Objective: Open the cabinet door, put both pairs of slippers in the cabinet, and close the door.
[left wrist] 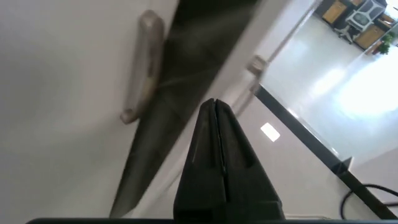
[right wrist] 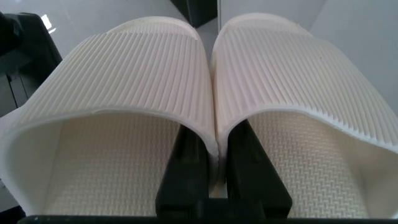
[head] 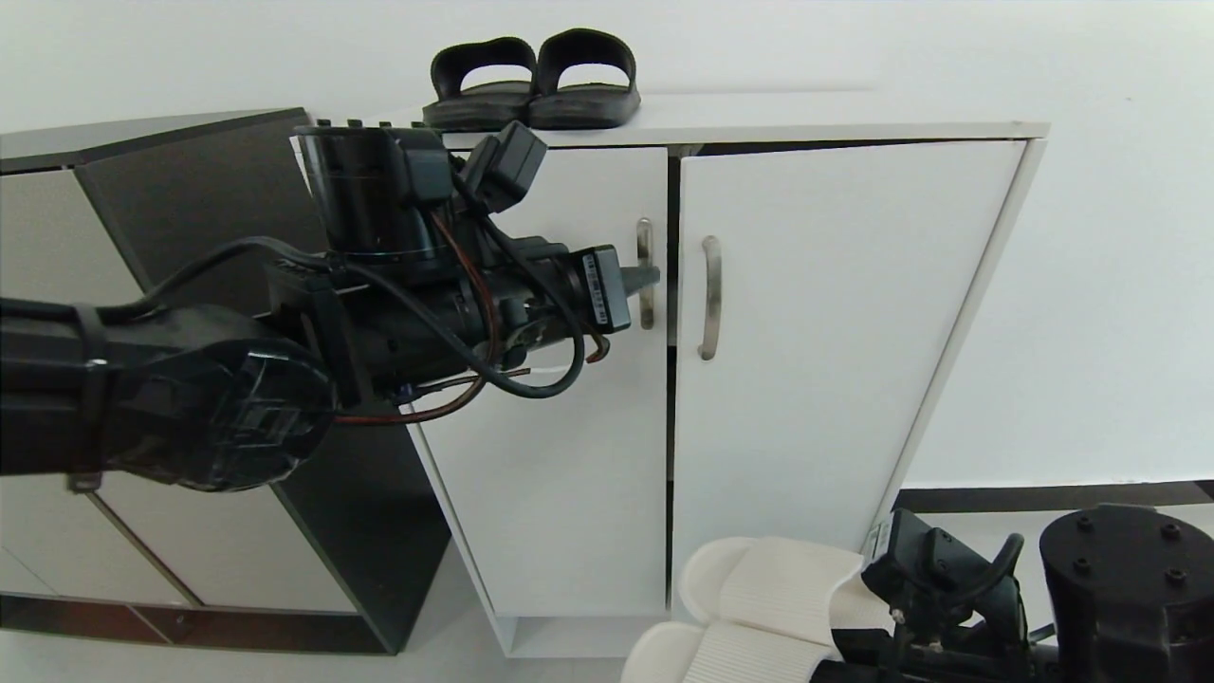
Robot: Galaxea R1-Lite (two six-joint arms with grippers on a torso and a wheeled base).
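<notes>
The white cabinet has two doors with metal handles, the left handle and the right handle. A dark gap runs between the doors. My left gripper is at the left handle, its fingers pressed shut with nothing between them. In the left wrist view its tip lies over the gap, beside a handle. A pair of black slippers rests on the cabinet top. Low at the right, my right gripper is shut on the pair of white slippers, its fingers pinching both inner strap edges.
A dark cabinet stands right beside the white one on its left. White wall lies behind and to the right, with a dark skirting strip at floor level. Open floor stretches beyond the cabinet.
</notes>
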